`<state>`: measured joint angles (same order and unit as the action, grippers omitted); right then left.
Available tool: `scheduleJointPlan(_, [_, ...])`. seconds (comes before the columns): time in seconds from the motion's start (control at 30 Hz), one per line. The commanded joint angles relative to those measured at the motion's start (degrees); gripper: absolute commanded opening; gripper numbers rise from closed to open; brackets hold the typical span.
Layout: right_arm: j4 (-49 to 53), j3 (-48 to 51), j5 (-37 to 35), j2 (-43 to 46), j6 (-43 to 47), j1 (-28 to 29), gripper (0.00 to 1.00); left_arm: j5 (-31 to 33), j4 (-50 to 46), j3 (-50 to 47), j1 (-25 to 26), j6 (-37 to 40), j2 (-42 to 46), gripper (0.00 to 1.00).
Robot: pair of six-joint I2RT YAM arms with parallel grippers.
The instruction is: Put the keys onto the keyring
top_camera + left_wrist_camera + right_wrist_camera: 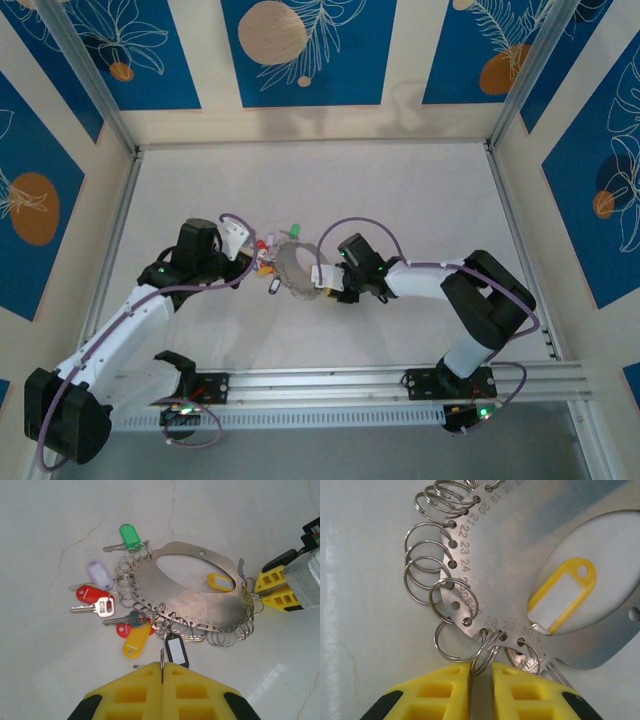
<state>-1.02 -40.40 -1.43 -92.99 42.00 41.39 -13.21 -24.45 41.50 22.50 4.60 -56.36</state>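
Key (527, 663) half hidden beneath keyring plate (510, 555)

Stamped numbers on keyring plate (520, 555), right wrist view, along the holed edge from top centre down to lower centre: 18, 19, 20, 21, 22, 23, 24, then 28, 29, 30. Digits between 24 and 28 partly covered by split rings (427, 565). Left wrist view: stamped row on the plate's (195, 611) lower edge, too small to read.

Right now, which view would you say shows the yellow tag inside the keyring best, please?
The right wrist view: the yellow tag lies large and sharp in the keyring's opening. The left wrist view shows it whole but smaller; top external, too small to tell.
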Motion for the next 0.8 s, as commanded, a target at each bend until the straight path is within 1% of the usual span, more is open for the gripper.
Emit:
scheduleJointPlan(0.0, [1.07,0.84,-1.30,0.71,-1.77,0.31,0.18,-0.66,0.96,-0.52,-0.18,0.12,0.81,0.00])
scheduleJointPlan(0.13, [0.05,1.05,-1.46,0.54,-2.35,0.88,0.18,-0.59,0.89,-0.60,-0.14,0.15,0.90,0.00])
scheduleJointPlan(0.33, [-2.27,1.42,-4.20,0.25,-2.93,1.74,0.18,-0.50,0.98,-0.58,-0.14,0.19,0.81,0.00])
scheduleJointPlan(0.57, [-4.21,2.39,-5.31,0.01,-2.71,1.87,0.13,-0.52,0.89,-0.62,-0.12,0.19,0.83,0.00])
scheduleJointPlan(0.77, [-4.72,3.14,-6.17,0.65,-2.62,1.94,0.12,-0.67,0.97,-0.62,-0.13,0.23,0.90,0.00])
